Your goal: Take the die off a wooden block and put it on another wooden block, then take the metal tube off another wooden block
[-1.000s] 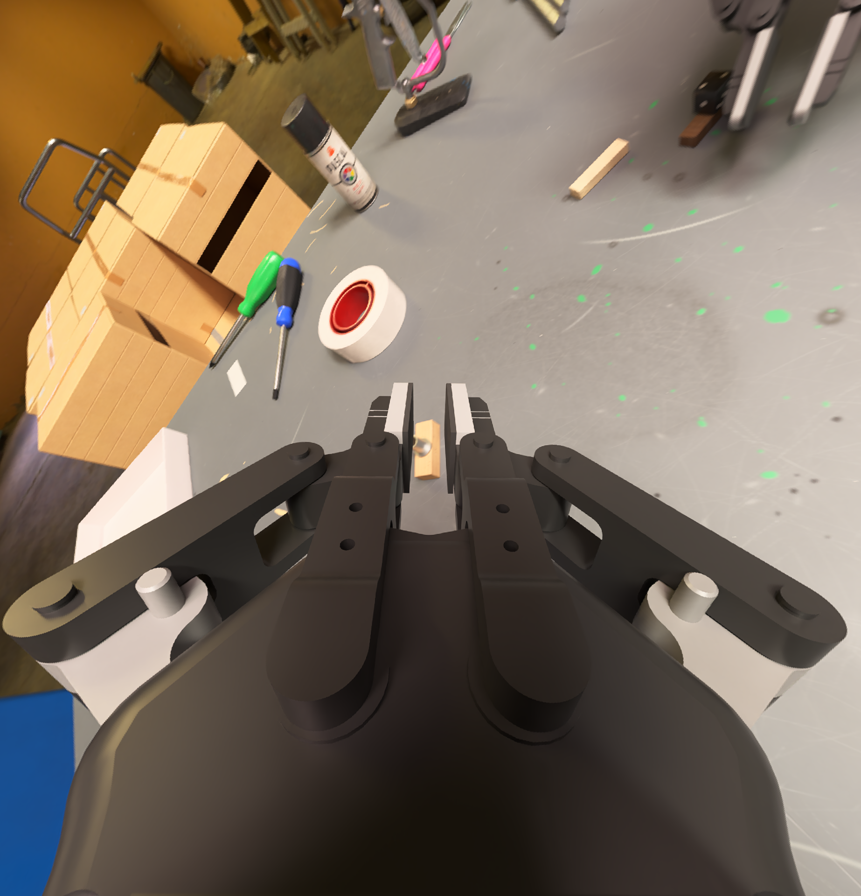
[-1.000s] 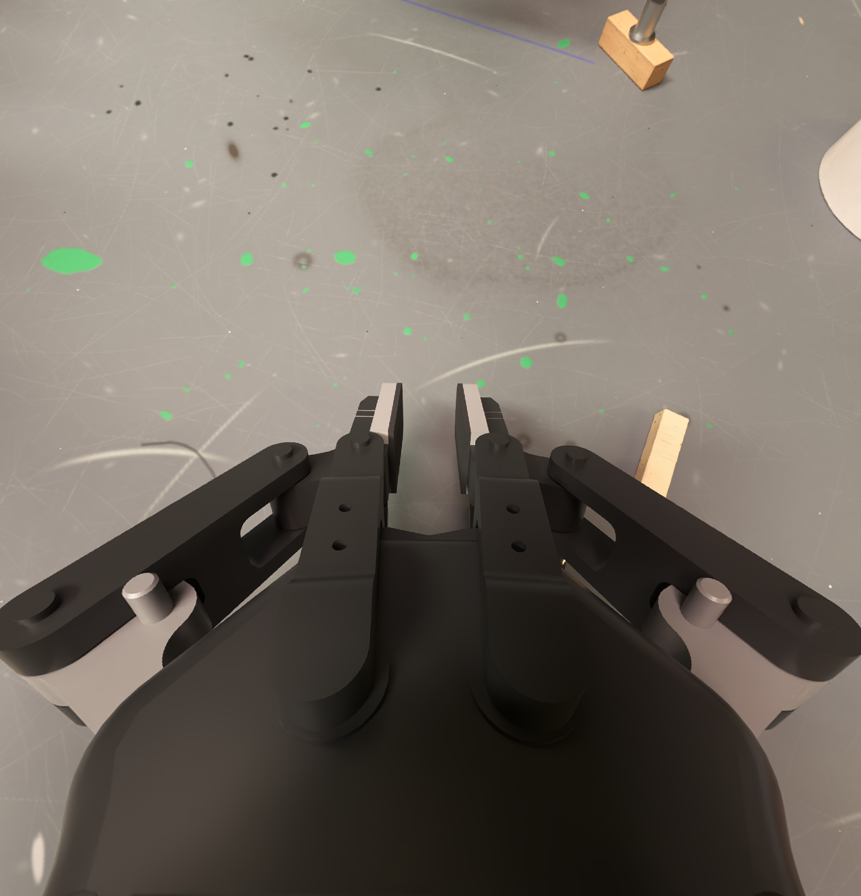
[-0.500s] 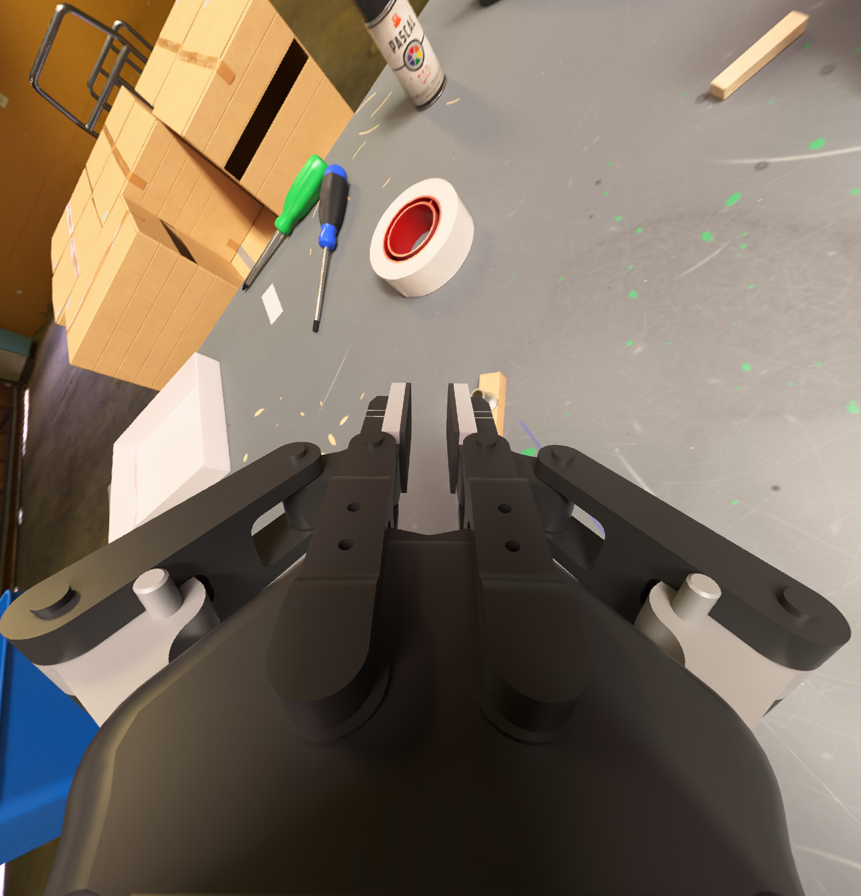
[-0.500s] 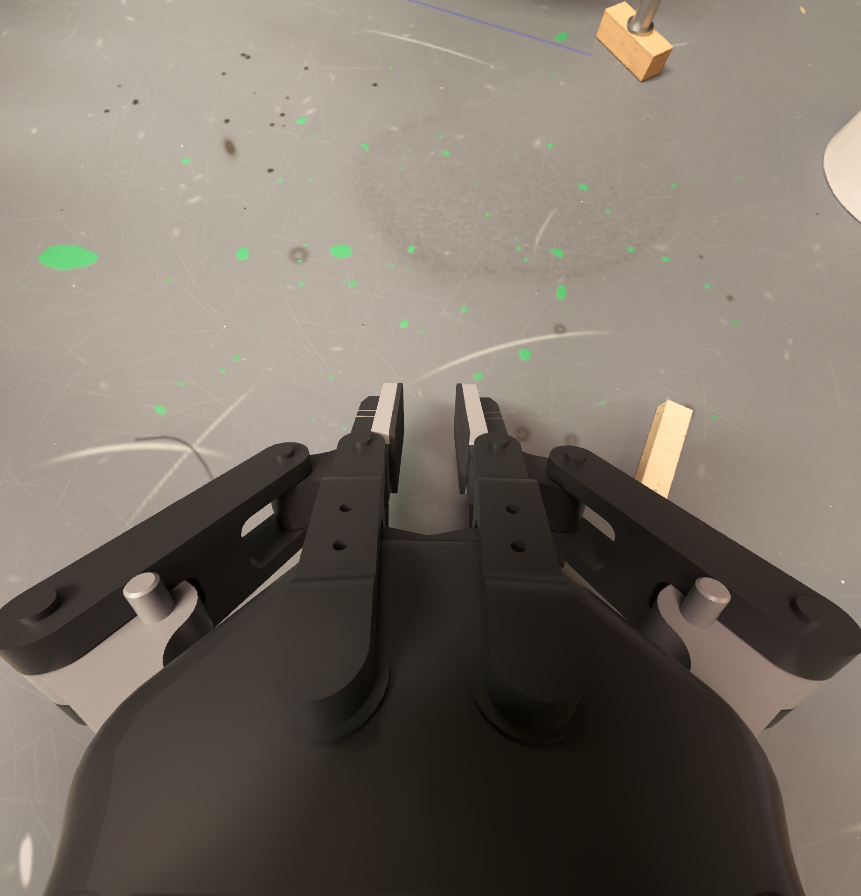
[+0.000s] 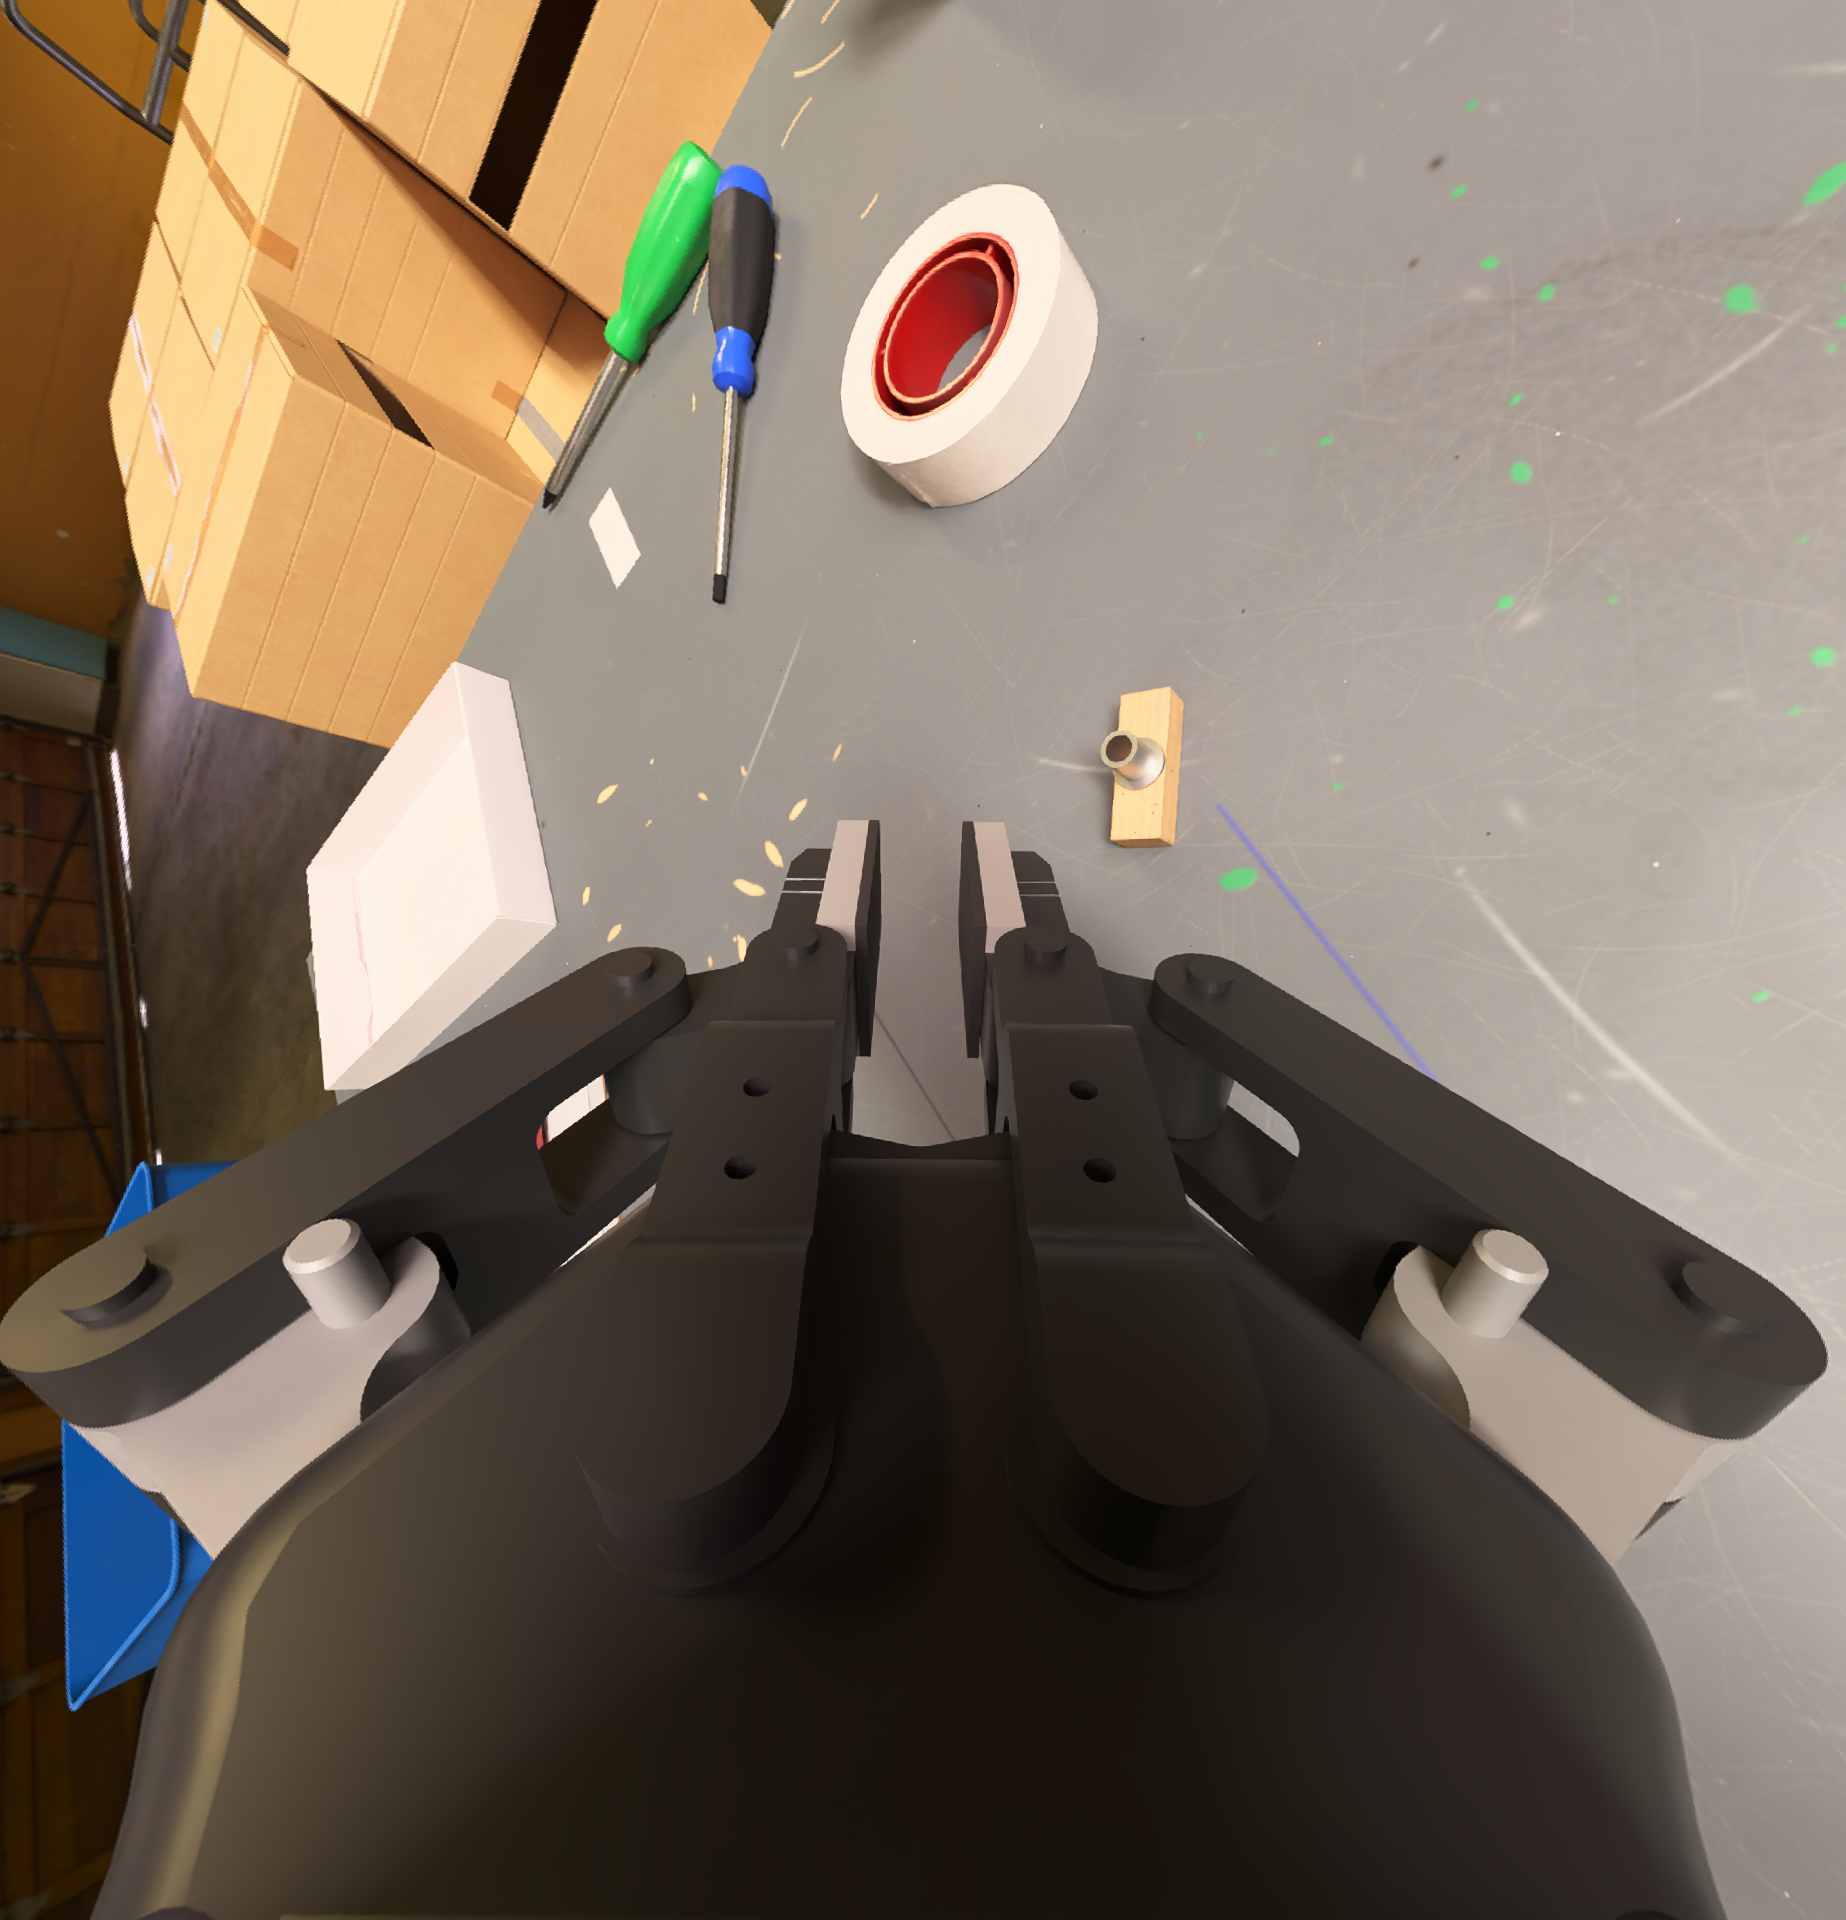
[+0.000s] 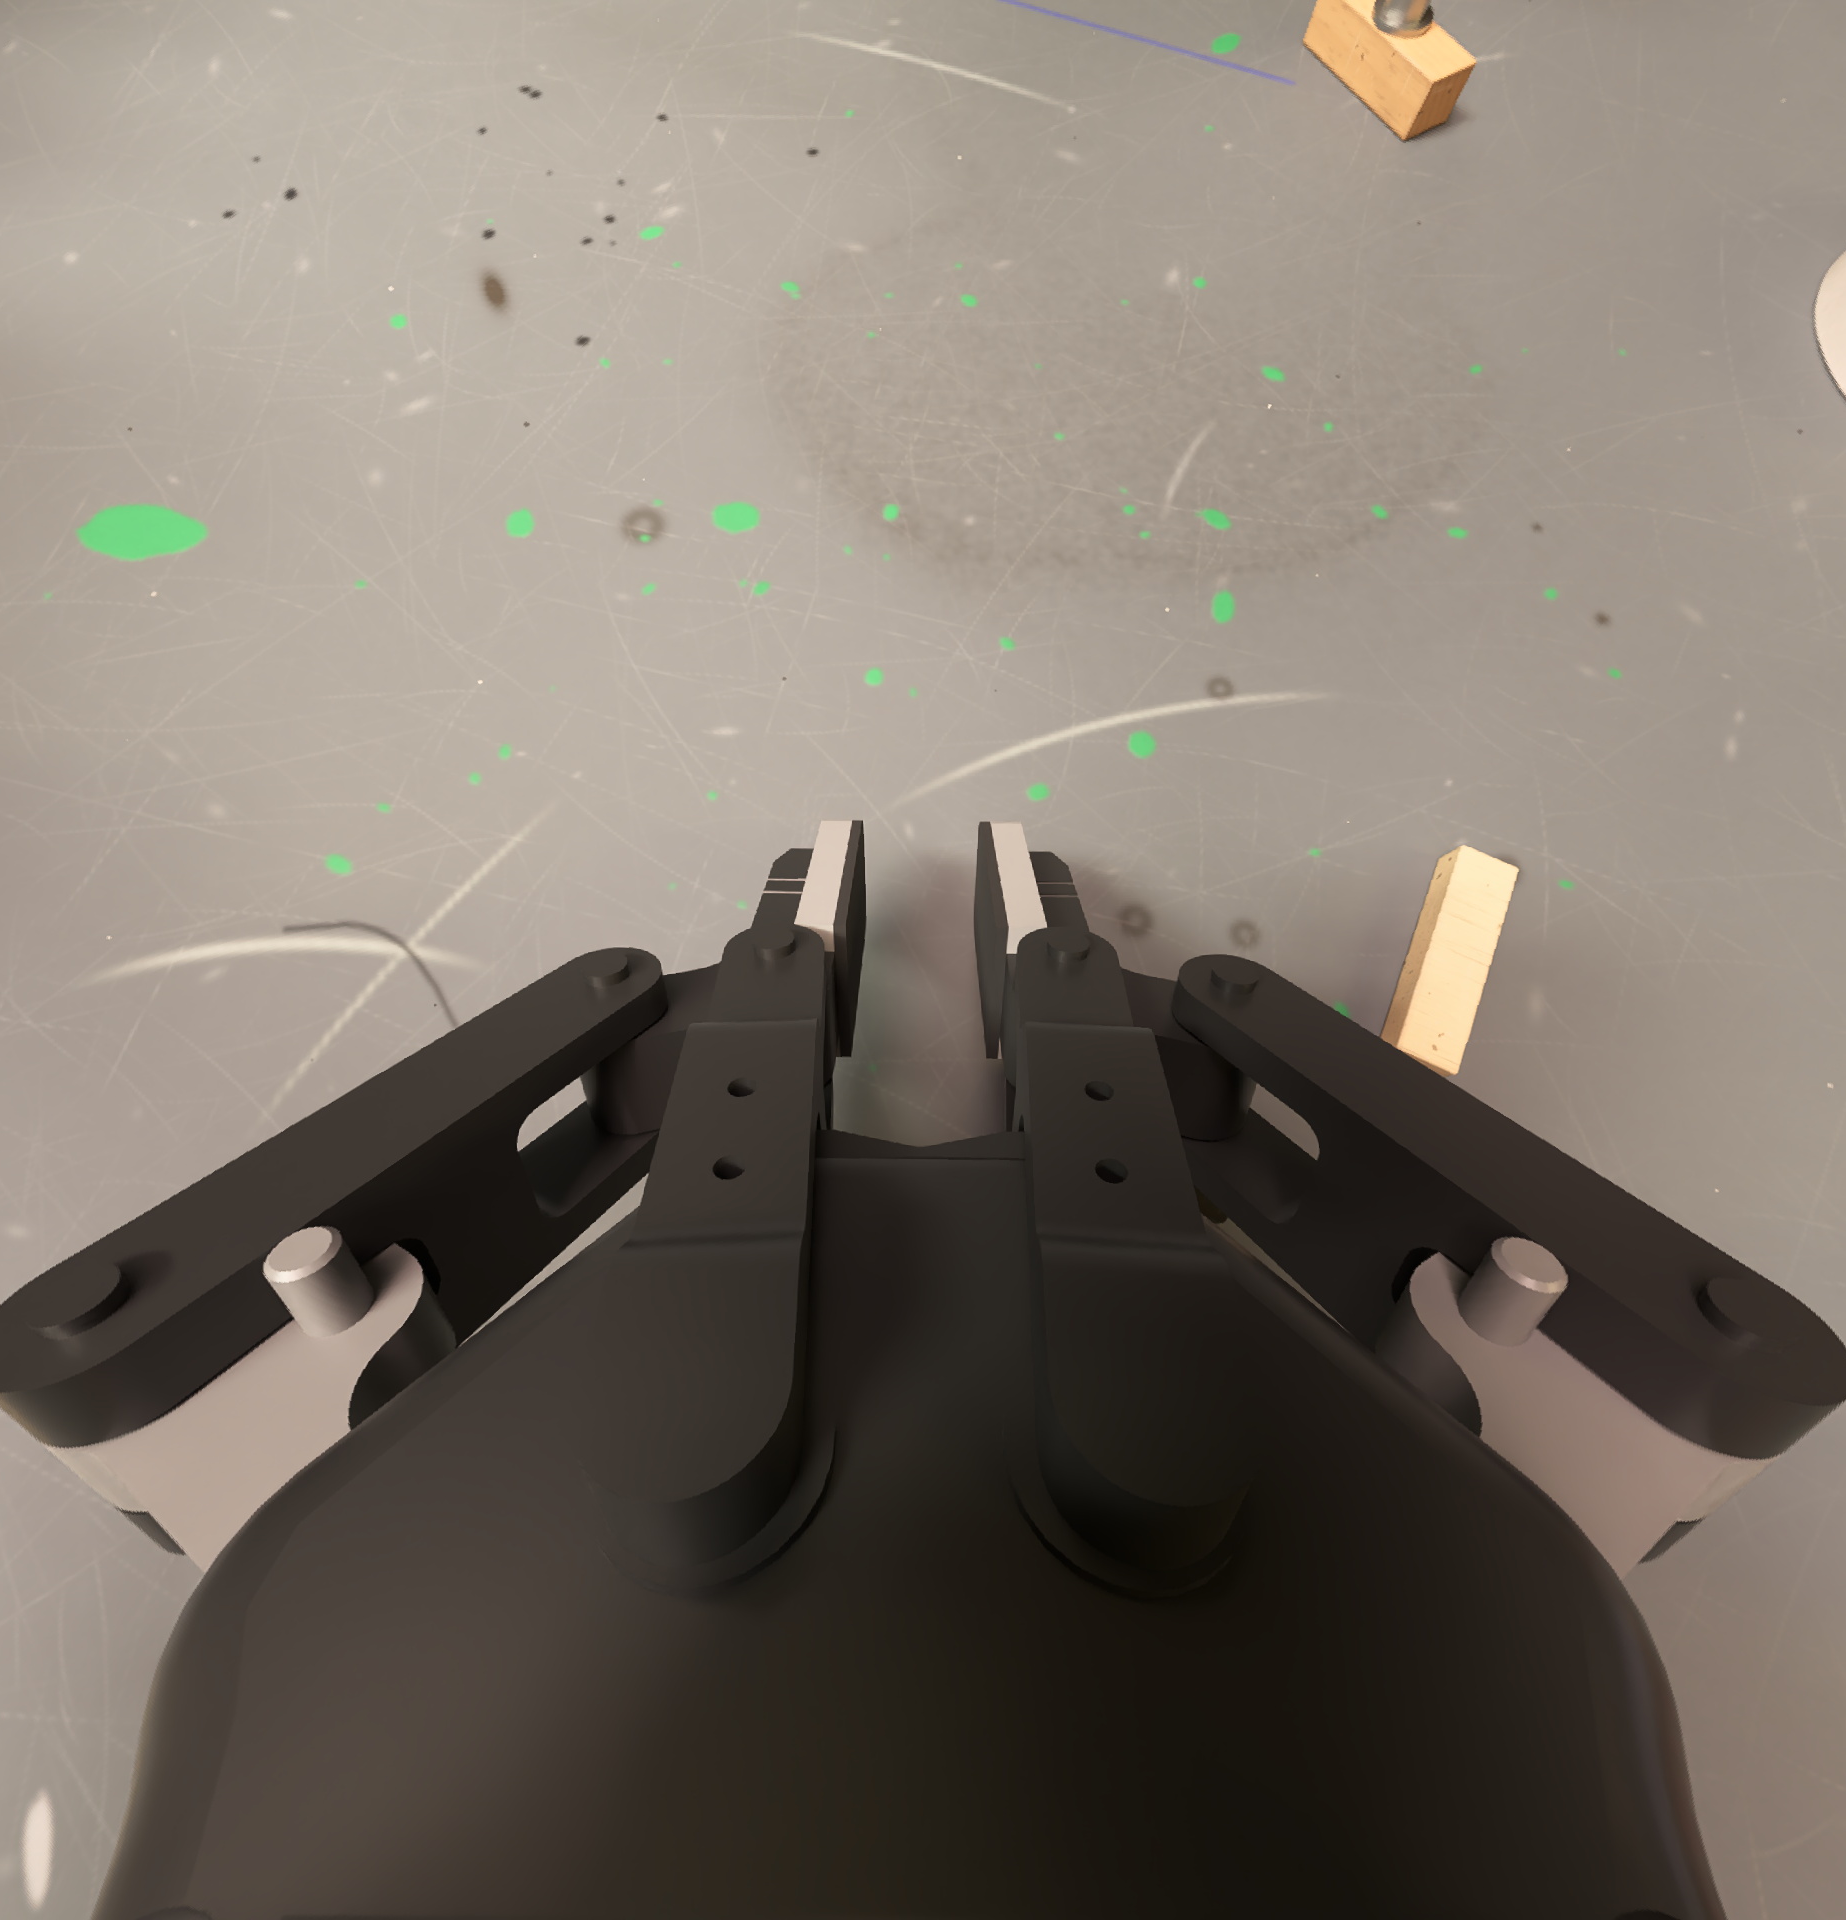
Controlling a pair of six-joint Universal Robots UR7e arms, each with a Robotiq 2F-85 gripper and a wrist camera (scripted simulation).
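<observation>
In the left wrist view a short metal tube (image 5: pixel 1132 756) stands upright on a light wooden block (image 5: pixel 1147 805) on the grey table. My left gripper (image 5: pixel 919 873) is just left of and short of that block, empty, with a narrow gap between its fingers. In the right wrist view my right gripper (image 6: pixel 919 883) is low over the bare table, also empty with a narrow gap. A pale wooden block (image 6: pixel 1454 956) lies just to its right. The block with the tube (image 6: pixel 1392 68) shows far off at the top. The die is not in view.
A white tape roll with a red core (image 5: pixel 966 343), a green screwdriver (image 5: pixel 659 270) and a blue-black screwdriver (image 5: pixel 737 312) lie beyond the left gripper. Cardboard boxes (image 5: pixel 358 312), a white box (image 5: pixel 431 883) and a blue bin (image 5: pixel 119 1455) are at the left.
The left gripper has swung left: the tube and its block, once in line with the gap between the fingers, are now off to the right. The right gripper has hardly moved.
</observation>
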